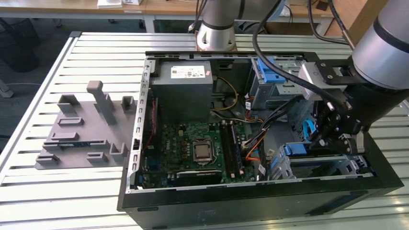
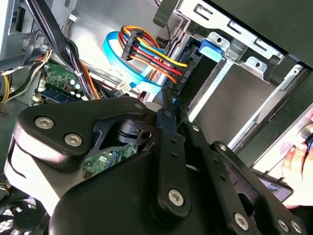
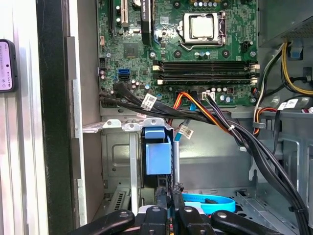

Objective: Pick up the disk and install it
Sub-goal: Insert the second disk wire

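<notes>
The disk point(image 3: 158, 154) stands on edge in the drive cage point(image 3: 115, 156) at the case's corner, showing its blue plastic rail. In the exterior view the disk point(image 1: 295, 149) sits low at the right of the open computer case point(image 1: 255, 201). My gripper point(image 3: 170, 193) hangs just over the disk's end, its two black fingers drawn together with barely a gap. In the second wrist view the gripper point(image 2: 168, 100) has its tips right beside the disk point(image 2: 209, 49), where coloured power wires point(image 2: 156, 56) and a blue data cable point(image 2: 115, 49) plug in.
The motherboard point(image 1: 198, 148), the grey power supply point(image 1: 185, 86) and an upper drive bay with blue rails point(image 1: 275, 76) fill the case. Black cable bundles point(image 3: 234, 132) cross near the cage. A grey fixture point(image 1: 83, 129) lies on the slatted table. A person's hand point(image 2: 299, 156) is near the case.
</notes>
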`<state>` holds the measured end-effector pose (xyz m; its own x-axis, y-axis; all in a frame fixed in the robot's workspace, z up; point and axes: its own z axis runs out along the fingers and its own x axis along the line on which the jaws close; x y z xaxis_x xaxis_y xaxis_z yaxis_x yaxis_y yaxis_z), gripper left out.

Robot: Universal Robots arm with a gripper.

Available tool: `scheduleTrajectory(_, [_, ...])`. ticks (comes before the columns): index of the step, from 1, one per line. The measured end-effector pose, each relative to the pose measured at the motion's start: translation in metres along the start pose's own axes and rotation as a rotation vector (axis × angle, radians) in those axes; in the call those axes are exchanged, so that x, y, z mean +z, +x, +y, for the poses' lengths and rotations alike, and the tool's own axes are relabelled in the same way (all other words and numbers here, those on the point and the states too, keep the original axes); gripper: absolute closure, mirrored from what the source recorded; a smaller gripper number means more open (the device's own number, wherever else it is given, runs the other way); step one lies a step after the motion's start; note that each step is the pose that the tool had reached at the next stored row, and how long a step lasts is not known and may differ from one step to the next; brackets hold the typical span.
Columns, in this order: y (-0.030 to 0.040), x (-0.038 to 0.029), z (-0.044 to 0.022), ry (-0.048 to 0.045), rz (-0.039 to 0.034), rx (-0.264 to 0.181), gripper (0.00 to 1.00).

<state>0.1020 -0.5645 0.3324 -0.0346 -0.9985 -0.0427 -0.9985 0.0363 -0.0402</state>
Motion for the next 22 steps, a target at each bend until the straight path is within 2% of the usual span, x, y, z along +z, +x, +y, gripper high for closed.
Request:
scheduleTrajectory(15, [0.0009, 0.0021, 0.0, 0.0, 0.0001, 0.0, 0.84])
scheduleTrajectory(17, [0.001, 0.0022, 0.0001, 0.0, -0.0001, 0.0, 0.83])
scheduleTrajectory(18, [0.001, 0.0022, 0.0001, 0.0, -0.0001, 0.0, 0.77])
scheduleTrajectory(22, [0.001, 0.0024, 0.0001, 0.0, -0.0001, 0.0, 0.76])
